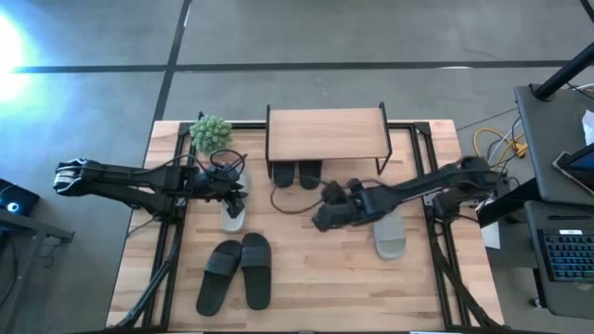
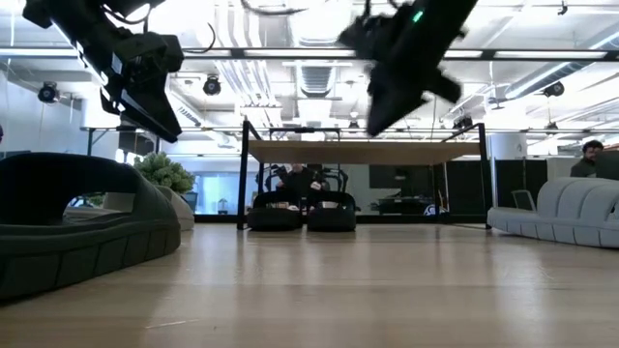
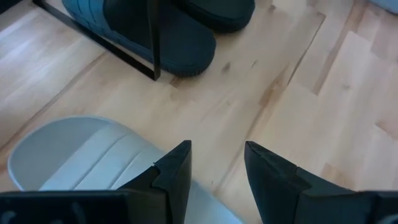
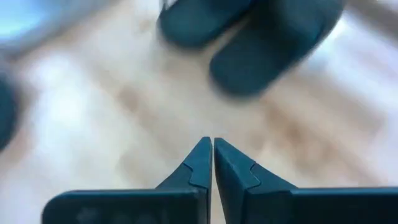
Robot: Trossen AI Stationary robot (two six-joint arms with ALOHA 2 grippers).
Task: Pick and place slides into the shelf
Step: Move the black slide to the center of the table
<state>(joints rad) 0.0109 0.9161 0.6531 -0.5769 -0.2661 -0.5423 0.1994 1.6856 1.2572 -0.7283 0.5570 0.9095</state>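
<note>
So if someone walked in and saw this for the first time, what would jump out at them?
Probably the two dark arms meeting over the middle of the table, the left tool open above a light grey slide and the right tool shut and holding nothing. Next, the small wooden shelf at the far edge with a pair of black slides tucked under it. Another black pair lies at the near left.

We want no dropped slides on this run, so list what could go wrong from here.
1. The left gripper hangs open above a grey slide, close to the potted plant; a lift could brush the plant.
2. Two black slides already sit under the shelf; pushing another in could knock them or catch the thin frame.
3. The right gripper is shut and empty, its arm over the second grey slide; lowering could nudge it.
</note>
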